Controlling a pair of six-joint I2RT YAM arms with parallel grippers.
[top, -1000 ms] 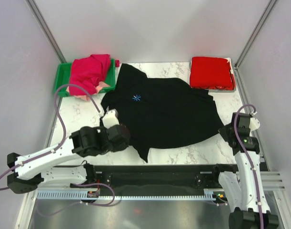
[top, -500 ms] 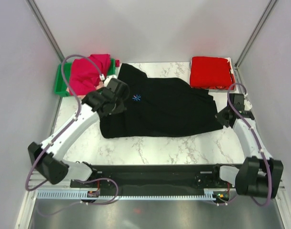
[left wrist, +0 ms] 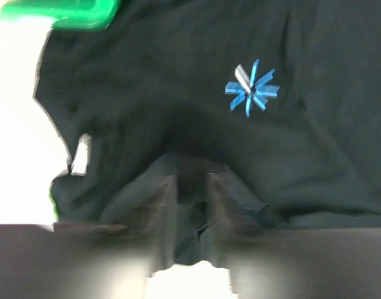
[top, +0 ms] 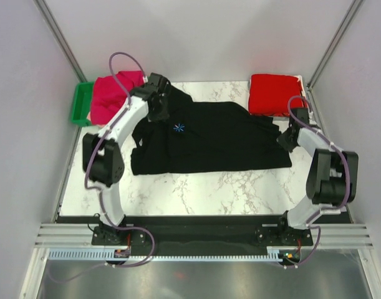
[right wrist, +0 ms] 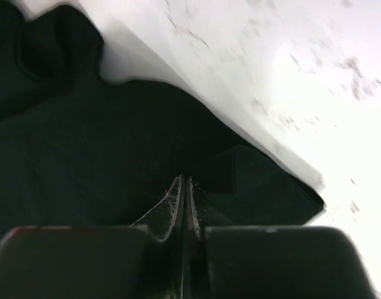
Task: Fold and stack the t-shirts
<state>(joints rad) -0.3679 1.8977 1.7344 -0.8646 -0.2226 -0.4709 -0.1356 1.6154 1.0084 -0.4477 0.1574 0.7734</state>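
The black t-shirt lies across the marble table, its near side partly folded in, its blue starburst logo facing up. My left gripper is at the shirt's far-left corner, beside the bin. In the left wrist view its fingers stand slightly apart over bunched black cloth, below the logo. My right gripper is at the shirt's right edge. In the right wrist view this gripper is pressed shut on a fold of the black cloth. A red t-shirt lies folded at the far right.
A magenta t-shirt is heaped in the green bin at the far left; the bin's corner shows in the left wrist view. Bare marble stretches between the shirt and the arm bases. Enclosure walls close both sides.
Both grippers carried the shirt's near edge away from the bases, folding it in part way. The left jaws, shut before, have parted a little.
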